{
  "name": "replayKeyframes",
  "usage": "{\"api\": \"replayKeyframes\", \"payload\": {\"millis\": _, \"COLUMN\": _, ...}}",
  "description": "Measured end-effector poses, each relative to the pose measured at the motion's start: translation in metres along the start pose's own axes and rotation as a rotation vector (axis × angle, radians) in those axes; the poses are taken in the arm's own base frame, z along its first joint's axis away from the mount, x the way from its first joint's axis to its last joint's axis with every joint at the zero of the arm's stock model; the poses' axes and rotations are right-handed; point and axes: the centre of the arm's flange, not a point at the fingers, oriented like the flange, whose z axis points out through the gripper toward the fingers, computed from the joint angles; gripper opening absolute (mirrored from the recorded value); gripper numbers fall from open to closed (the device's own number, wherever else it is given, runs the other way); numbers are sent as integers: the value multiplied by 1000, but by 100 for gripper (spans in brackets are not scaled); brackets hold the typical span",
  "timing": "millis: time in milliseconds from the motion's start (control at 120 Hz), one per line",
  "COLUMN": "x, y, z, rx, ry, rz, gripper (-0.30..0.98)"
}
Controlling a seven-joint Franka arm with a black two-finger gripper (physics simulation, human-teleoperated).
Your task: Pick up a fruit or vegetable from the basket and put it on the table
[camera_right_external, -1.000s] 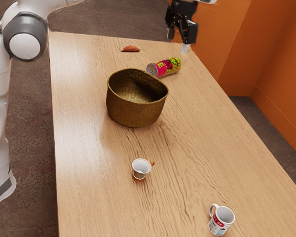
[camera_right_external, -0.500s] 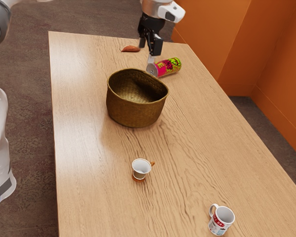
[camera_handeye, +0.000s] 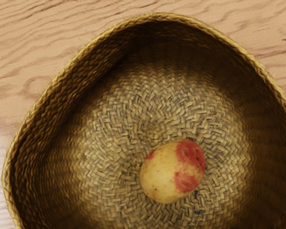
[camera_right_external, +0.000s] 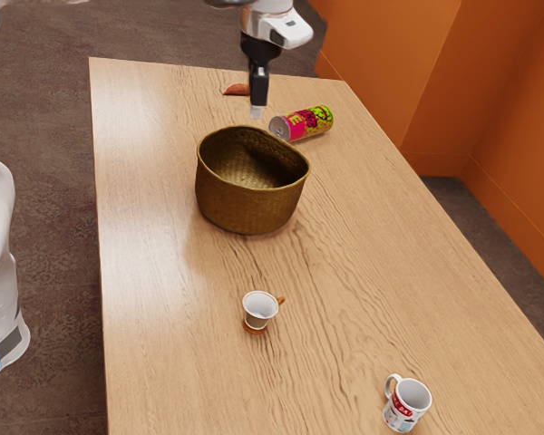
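My gripper (camera_right_external: 257,111) hangs above the far rim of the woven basket (camera_right_external: 247,207) in the exterior view, pointing down. Its fingers line up one behind the other there, so their spacing cannot be told. Looking down into the basket (camera_handeye: 157,18), the wrist view has a yellow potato (camera_handeye: 172,171) with red patches lying on the woven bottom, touching no wall. The basket stands on the wooden table (camera_right_external: 163,272); its front wall hides the potato in the exterior view.
A colourful can (camera_right_external: 303,123) lies on its side just behind the basket. Farther back is a reddish-brown object (camera_right_external: 237,90), partly behind the gripper. Toward the near end stand a small cup (camera_right_external: 259,310) and a white printed mug (camera_right_external: 407,404).
My hand has swung from beyond the can toward the exterior view's left and nearer, turning as it came, and is now over the basket's far side. The basket, can and cups have stayed put.
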Motion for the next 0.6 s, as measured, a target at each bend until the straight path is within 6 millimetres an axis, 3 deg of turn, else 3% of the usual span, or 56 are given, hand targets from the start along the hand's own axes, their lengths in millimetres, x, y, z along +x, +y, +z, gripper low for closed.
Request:
{"api": "replayKeyframes", "payload": {"millis": 142, "x": 7, "y": 15, "z": -6, "rx": 12, "ry": 19, "rz": 144, "gripper": 69}}
{"api": "replayKeyframes", "payload": {"millis": 358, "x": 9, "y": 15, "z": -9, "rx": 8, "ry": 34, "rz": 325, "gripper": 69}}
{"api": "replayKeyframes", "payload": {"millis": 525, "x": 9, "y": 19, "z": 4, "rx": -12, "ry": 19, "rz": 439, "gripper": 69}}
{"api": "replayKeyframes", "payload": {"millis": 600, "x": 9, "y": 20, "z": 23, "rx": -27, "ry": -3, "rz": 481, "gripper": 69}}
